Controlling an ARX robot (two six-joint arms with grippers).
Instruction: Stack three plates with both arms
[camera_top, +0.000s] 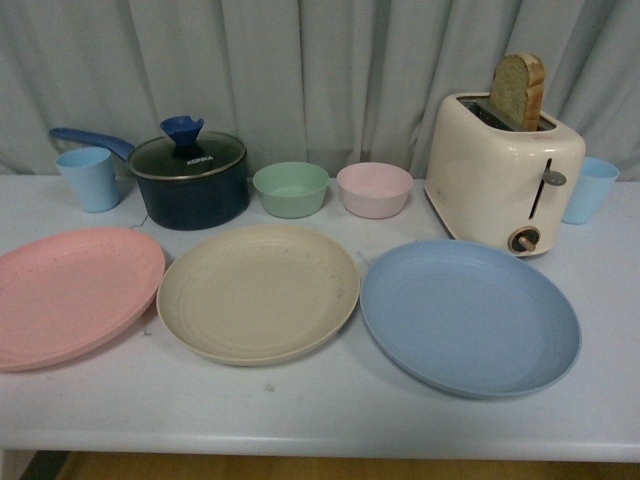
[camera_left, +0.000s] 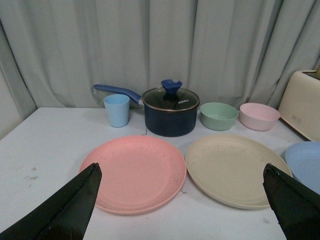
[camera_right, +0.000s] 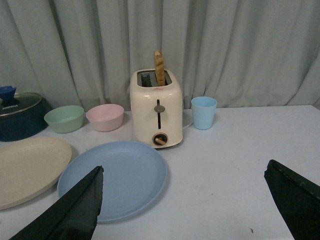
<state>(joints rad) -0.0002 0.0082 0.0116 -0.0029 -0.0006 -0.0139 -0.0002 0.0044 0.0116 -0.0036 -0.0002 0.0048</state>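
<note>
Just matte, shallow rounds: pink plate (camera_top: 70, 290), beige plate (camera_top: 258, 292), blue plate (camera_top: 470, 318).

Left fingers (camera_left: 70, 207) and right fingers (camera_right: 75, 210) both spread wide apart, holding nothing.

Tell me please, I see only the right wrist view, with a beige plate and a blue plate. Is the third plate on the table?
Observer: Yes, a pink plate lies flat to the left of the beige plate, not stacked.
Operator: Is the left claw holding something?
Observer: No, the left claw is open and empty, facing the pink and beige plates.
Operator: Is anything behind the pink plate?
Observer: A blue cup stands there, beside the pot.
</note>
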